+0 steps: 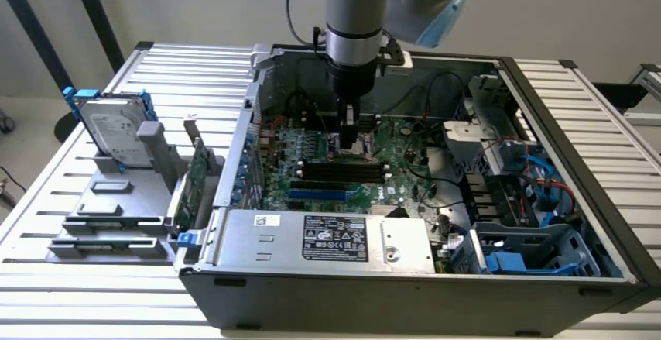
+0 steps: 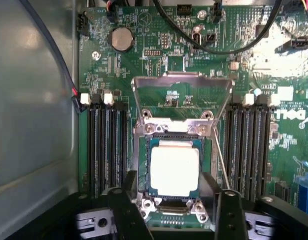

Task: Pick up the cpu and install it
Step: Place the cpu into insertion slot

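The cpu [image 2: 174,167], a small square chip with a pale metal top, lies flat in the motherboard socket [image 2: 144,131]. The socket's metal load frame [image 2: 181,80] is hinged up behind it. My gripper [image 2: 173,200] hangs just over the socket, and its black fingers [image 2: 125,210] stand on either side of the chip, wider than it. They are open and do not grip it. In the exterior view the arm reaches straight down into the open computer case [image 1: 558,108], with the gripper [image 1: 351,145] low over the green motherboard [image 1: 309,166].
Black memory slots [image 2: 106,145] [image 2: 248,145] flank the socket. Black cables [image 2: 208,45] cross the board beyond it. A silver power supply [image 1: 330,235] fills the case's near side. On a grey rack to the exterior view's left stand a hard drive [image 1: 111,135] and a green card [image 1: 186,189].
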